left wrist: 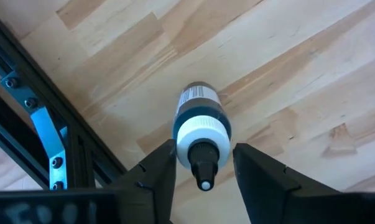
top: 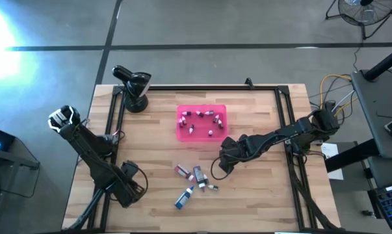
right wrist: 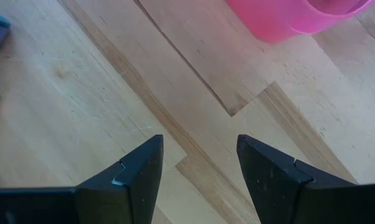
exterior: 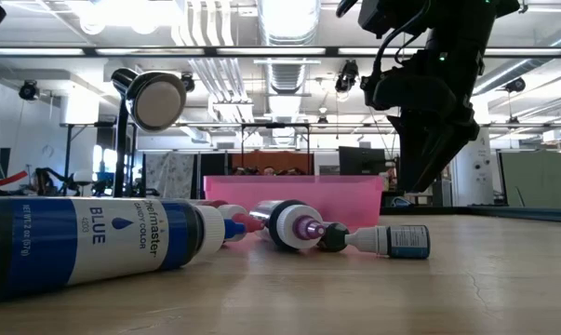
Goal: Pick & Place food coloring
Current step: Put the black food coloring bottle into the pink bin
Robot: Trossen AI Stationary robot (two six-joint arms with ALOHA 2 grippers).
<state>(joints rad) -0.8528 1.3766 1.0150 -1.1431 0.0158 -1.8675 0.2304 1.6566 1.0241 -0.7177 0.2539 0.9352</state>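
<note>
Table [top: 261, 195]: wood top w/ black rails along the sides.
Left arm [top: 95, 153]: reaches in from the table's left edge twd the near-left corner.
Right arm [top: 280, 135]: comes in from the right edge, stretched twd table centre.
Lamp [top: 134, 88]: black, stands at the far-left corner; in the low view its round head shows left of the tray.
Tray [top: 181, 135]: pink, rectangular, mid-table twd the far side; approx 9 small bottles lie inside it.
Loose bottles [top: 197, 177]: cluster on bare wood just in front of the tray, btwn the two arms, all lying down.
Blue bottle [exterior: 85, 244]: biggest in the low view, on its side, label reads BLUE, nearest that camera.
Small capped bottle [exterior: 392, 240]: on its side, dark body w/ pale cap, beside a round-ended bottle [exterior: 294, 226].
Left gripper [left wrist: 203, 168]: low over the near-left part of the table, fingers [left wrist: 153, 177] either side of one bottle [left wrist: 201, 134] w/ white collar and dark tip; a thin gap shows each side, so whether it's gripped: cannot tell.
Right gripper [right wrist: 199, 162]: near table centre, just in front of the tray's right corner, above bare wood, fingers spread apart, nothing btwn them.
</note>
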